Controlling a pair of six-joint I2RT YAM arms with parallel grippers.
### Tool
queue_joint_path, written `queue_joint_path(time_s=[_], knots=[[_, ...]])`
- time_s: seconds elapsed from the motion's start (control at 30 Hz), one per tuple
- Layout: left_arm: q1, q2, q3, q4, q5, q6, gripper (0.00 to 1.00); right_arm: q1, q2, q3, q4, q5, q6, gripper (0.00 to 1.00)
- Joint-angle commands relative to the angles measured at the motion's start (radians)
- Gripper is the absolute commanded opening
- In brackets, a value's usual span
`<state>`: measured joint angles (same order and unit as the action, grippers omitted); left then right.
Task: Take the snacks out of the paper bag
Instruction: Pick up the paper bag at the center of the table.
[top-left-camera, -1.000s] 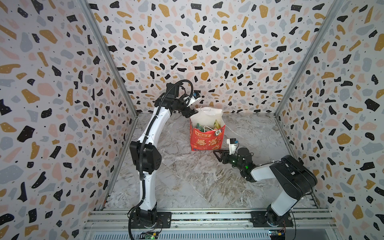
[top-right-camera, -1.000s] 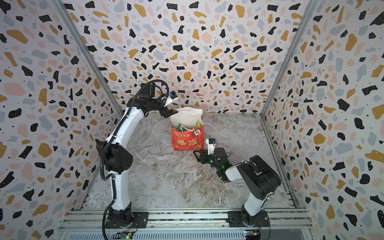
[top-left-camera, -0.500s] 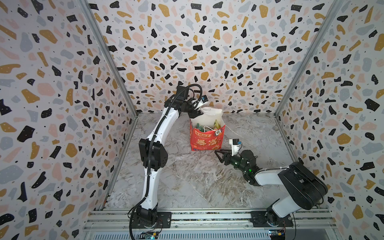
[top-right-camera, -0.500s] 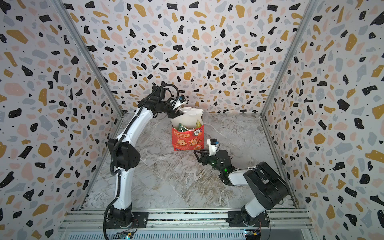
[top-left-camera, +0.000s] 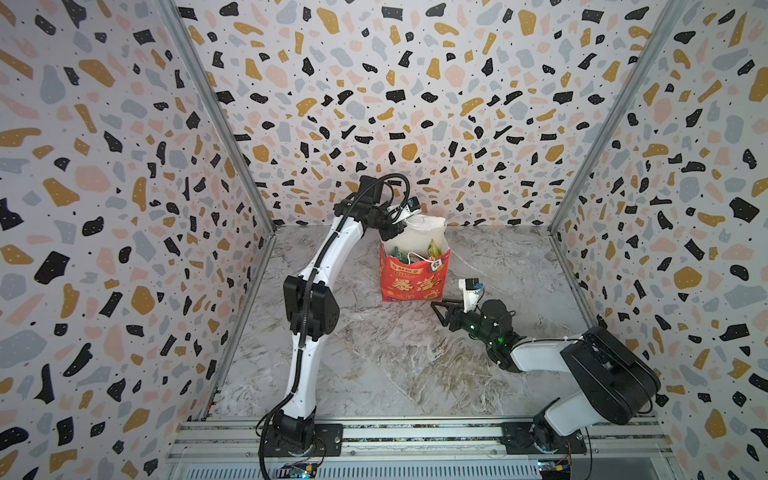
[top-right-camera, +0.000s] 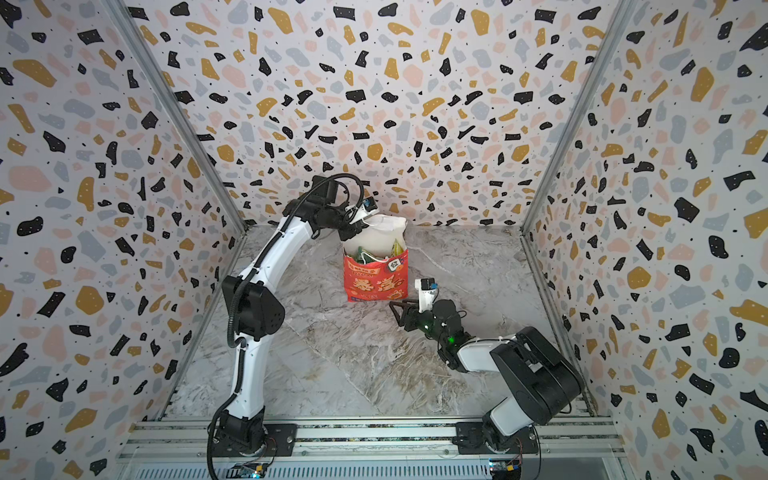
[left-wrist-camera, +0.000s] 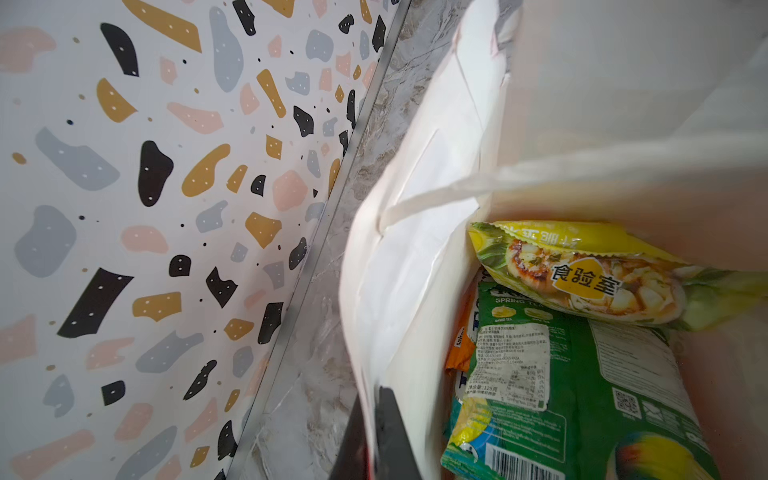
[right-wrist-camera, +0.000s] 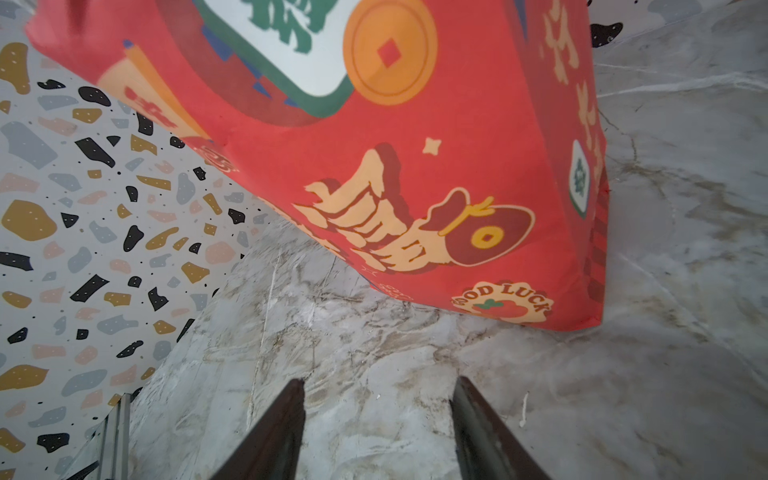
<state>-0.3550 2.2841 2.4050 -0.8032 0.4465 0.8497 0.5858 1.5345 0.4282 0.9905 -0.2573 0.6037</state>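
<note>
- The left gripper (left-wrist-camera: 372, 415) is pressed together on the paper bag (top-left-camera: 413, 282) at its far-left upper rim. In the left wrist view, one dark finger lies inside the white wall (left-wrist-camera: 415, 249) and the other outside, with the paper pinched between them.
- The right gripper (right-wrist-camera: 380, 428) is spread, with nothing between its fingers (right-wrist-camera: 282, 432). It sits low over the table (top-left-camera: 374, 374), pointing at the bag's near-right bottom corner, near it but not touching.
- The bag stands upright toward the back of the table, with its mouth open.
- The snacks are inside the bag: a yellow packet (left-wrist-camera: 582, 270) lies across a green packet (left-wrist-camera: 582, 395), with an orange packet (left-wrist-camera: 459, 353) wedged beside them. Their tops show above the red front in both top views (top-left-camera: 434, 249).
- A white cord handle (left-wrist-camera: 540, 174) crosses the mouth above the packets.
- Compared with one second earlier, the left gripper has moved from just off the bag's corner onto the rim, and its jaws have gone from wide to closed.
- The right gripper tip holds nearly the same spot, and that arm's rear link has swung slightly outward. The bag has not shifted.
- The back wall (top-left-camera: 415, 124) is near behind the bag.
- Bare tabletop extends in front of the bag, between the two arms, as far as the base rail (top-left-camera: 415, 432).
</note>
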Motion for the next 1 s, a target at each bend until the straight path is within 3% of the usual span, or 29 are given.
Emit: queue_joint_path(time_s=[0.0, 0.2, 0.53, 0.7, 0.97], knots=[[-0.016, -0.066, -0.013, 0.016, 0.002, 0.002, 0.0, 0.006, 0.04, 0.037, -0.048, 0.022, 0.022, 0.57], [-0.038, -0.176, -0.113, 0.043, 0.038, 0.002, 0.0, 0.005, 0.118, 0.076, -0.043, 0.062, 0.09, 0.52], [-0.116, -0.403, -0.433, 0.147, 0.029, -0.006, 0.0, 0.006, 0.17, 0.084, -0.013, 0.107, 0.122, 0.43], [-0.166, -0.511, -0.624, 0.25, 0.015, -0.049, 0.0, 0.026, 0.088, -0.004, -0.039, 0.103, 0.081, 0.44], [-0.226, -0.695, -0.927, 0.491, -0.007, -0.165, 0.0, 0.065, -0.218, -0.211, -0.161, 0.173, -0.09, 0.5]])
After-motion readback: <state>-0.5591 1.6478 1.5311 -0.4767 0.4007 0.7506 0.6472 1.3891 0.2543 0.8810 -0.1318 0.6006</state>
